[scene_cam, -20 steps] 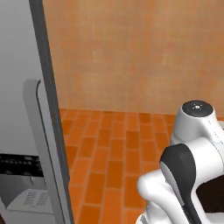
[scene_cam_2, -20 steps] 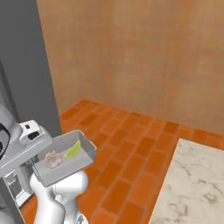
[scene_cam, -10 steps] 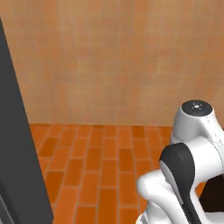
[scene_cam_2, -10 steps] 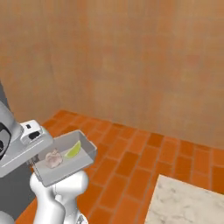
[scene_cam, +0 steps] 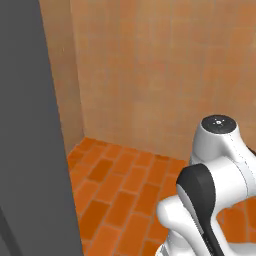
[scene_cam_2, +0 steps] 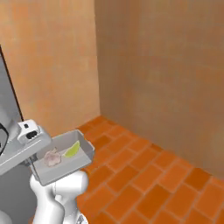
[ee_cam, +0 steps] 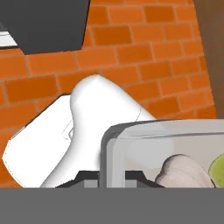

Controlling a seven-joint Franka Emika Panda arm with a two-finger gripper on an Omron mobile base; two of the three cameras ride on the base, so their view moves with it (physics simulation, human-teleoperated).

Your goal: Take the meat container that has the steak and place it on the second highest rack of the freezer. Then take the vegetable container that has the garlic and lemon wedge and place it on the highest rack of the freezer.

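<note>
half the vegetable container is cut off — pincer clamped on its rim.

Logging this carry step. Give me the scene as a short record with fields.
held item: grey tray, gripper shut on its rim
tray contents: garlic bulb and lemon wedge, lying side by side
tray position: lifted above the brick floor, roughly level
freezer: grey side at the left of the left base view
surroundings: orange tiled walls meeting in a corner

The base has turned; freezer fills the left.
</note>
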